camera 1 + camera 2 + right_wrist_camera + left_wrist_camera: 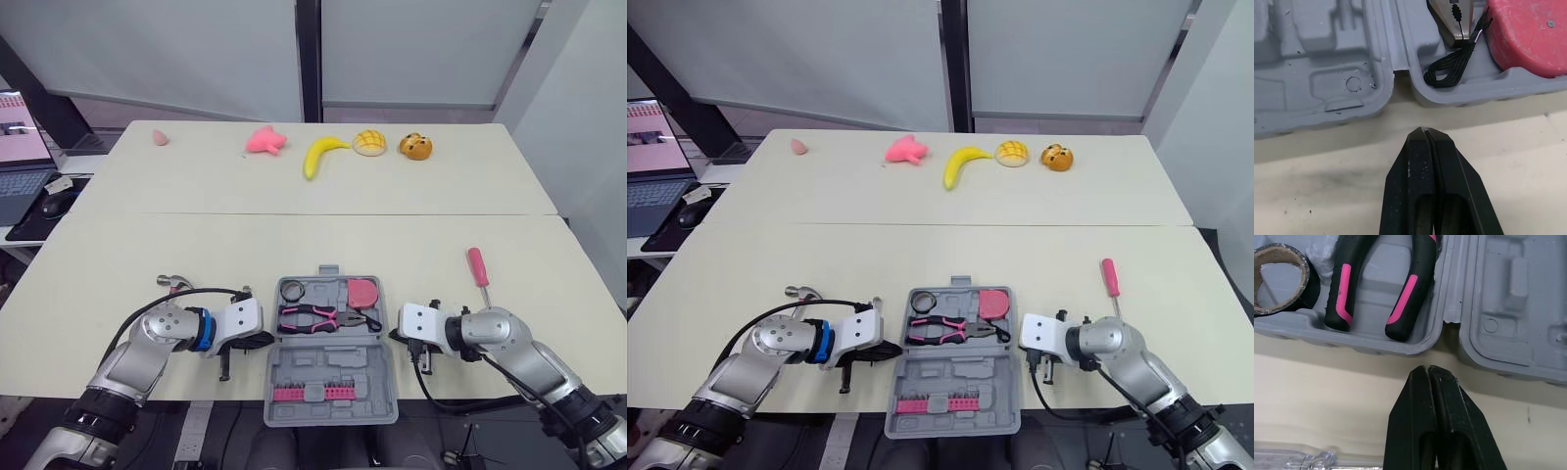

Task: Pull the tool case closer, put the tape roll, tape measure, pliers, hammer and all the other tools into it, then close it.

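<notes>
Tool case [333, 377] sat open at table's near edge, holding tape roll [292, 291], pliers [318, 317] and tape measure [361, 292]. Left gripper [1428, 369] and right gripper [1427, 131] were pinched shut, empty, flanking it. Hammer [174, 283] lay left of case, screwdriver [478, 265] right. Suggest: open left wide, take hammer by handle, keep level.

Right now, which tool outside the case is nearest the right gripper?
The pink-handled screwdriver, on the table beyond the right gripper; the hammer lies left of the case, by the left gripper.
</notes>
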Controlling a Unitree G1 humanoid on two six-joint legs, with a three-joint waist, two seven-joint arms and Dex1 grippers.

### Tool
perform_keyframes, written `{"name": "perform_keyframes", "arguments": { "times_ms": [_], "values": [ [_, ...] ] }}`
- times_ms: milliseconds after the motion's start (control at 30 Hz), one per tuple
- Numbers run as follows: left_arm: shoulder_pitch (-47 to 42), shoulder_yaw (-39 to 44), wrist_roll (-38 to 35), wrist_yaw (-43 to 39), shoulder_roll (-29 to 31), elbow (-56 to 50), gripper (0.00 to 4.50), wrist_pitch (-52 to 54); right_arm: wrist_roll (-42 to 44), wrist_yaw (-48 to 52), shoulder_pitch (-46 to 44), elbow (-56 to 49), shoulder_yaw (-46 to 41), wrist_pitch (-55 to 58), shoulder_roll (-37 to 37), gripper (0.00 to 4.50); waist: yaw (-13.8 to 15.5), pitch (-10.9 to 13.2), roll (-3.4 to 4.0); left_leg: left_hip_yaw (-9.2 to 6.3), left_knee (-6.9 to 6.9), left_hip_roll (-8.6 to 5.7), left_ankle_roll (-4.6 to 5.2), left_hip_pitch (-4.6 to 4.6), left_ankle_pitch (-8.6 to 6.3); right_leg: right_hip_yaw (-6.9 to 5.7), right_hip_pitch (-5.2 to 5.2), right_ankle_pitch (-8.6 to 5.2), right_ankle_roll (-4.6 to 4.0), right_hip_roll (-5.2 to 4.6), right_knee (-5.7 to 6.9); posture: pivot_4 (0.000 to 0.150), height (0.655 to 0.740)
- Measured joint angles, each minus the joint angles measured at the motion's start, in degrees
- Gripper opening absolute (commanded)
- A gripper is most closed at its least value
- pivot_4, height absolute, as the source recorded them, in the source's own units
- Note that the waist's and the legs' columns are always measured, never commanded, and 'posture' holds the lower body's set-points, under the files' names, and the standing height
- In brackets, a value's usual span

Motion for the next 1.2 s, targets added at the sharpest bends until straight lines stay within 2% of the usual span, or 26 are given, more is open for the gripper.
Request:
{"name": "perform_keyframes", "arguments": {
  "times_ms": [633, 1200],
  "values": [
    [-1.22, -0.14, 0.03, -0.43, -2.94, -1.72, 0.04, 6.85, 0.01, -0.08, -0.04, -0.20, 0.11, 1.72, 2.07, 0.00, 0.14, -0.02, 0.00, -0.01, 0.01, -0.01, 0.00, 0.02, 0.00, -0.01, 0.03, 0.00, 0.00, 0.00, 0.00, 0.150, 0.7255],
    [-4.18, 0.00, 1.53, 1.48, -3.39, 1.35, 0.04, 6.54, -0.10, -1.61, -1.64, 2.08, -0.10, 2.64, 5.18, 0.00, -0.09, -0.02, 0.00, 0.01, 0.03, -0.01, 0.01, 0.13, 0.01, 0.03, 0.06, 0.01, 0.01, 0.01, 0.10, 0.150, 0.7255]
  ]
}}
